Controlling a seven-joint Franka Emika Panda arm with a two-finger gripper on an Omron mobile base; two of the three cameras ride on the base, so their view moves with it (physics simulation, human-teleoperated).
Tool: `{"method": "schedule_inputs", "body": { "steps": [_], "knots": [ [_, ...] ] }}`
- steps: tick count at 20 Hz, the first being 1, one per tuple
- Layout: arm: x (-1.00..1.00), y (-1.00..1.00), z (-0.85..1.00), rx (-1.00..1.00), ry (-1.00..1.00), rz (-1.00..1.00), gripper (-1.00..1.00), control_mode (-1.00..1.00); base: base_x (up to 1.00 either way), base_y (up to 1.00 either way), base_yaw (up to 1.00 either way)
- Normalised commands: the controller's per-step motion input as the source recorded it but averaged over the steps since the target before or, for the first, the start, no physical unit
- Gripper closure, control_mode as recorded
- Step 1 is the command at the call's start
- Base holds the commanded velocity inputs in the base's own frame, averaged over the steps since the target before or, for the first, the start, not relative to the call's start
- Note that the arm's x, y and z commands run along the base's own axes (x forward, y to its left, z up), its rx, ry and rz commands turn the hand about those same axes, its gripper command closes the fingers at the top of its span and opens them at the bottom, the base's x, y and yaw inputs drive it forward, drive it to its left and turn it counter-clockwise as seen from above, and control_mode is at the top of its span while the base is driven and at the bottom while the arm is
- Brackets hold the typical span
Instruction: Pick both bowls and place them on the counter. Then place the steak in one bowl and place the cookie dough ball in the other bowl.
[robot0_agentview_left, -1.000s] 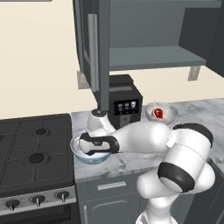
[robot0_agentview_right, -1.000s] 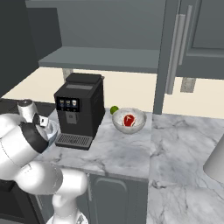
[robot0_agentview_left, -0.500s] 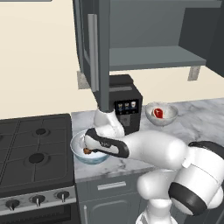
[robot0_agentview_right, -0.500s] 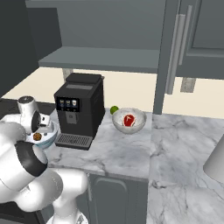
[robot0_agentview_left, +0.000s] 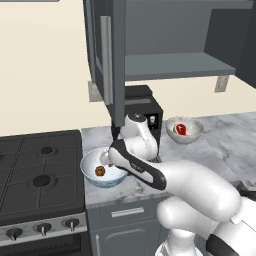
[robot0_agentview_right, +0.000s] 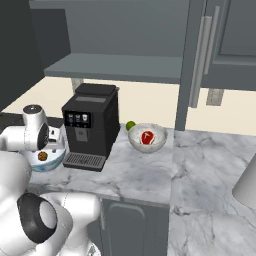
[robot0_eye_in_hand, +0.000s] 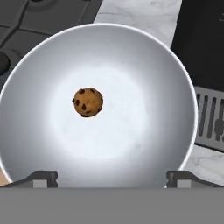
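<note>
Inside wide bowl (robot0_eye_in_hand: 131, 57), cookie dough ball (robot0_eye_in_hand: 87, 102), unlabelled

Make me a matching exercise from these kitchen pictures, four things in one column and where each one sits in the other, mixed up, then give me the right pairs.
Things:
1. cookie dough ball
2. steak
3. coffee machine
4. lime

Places:
A. in the small grey marbled bowl
B. on the counter between the two bowls
C. behind the grey marbled bowl, by the wall
D. loose in the wide white bowl next to the stove

Pairs: 1-D, 2-A, 3-B, 4-C

The gripper is open above the white bowl, holding nothing.
</note>
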Motion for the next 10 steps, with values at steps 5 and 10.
{"method": "schedule_inputs", "body": {
  "steps": [5, 10],
  "knots": [
    [-0.3, -0.47, 0.48, 0.0, -0.01, 0.05, -1.0, -1.0, 0.0, 0.0, 0.0],
    [-0.36, -0.56, 0.47, 0.0, -0.02, 0.06, -1.0, -1.0, 0.0, 0.0, 0.0]
  ]
}}
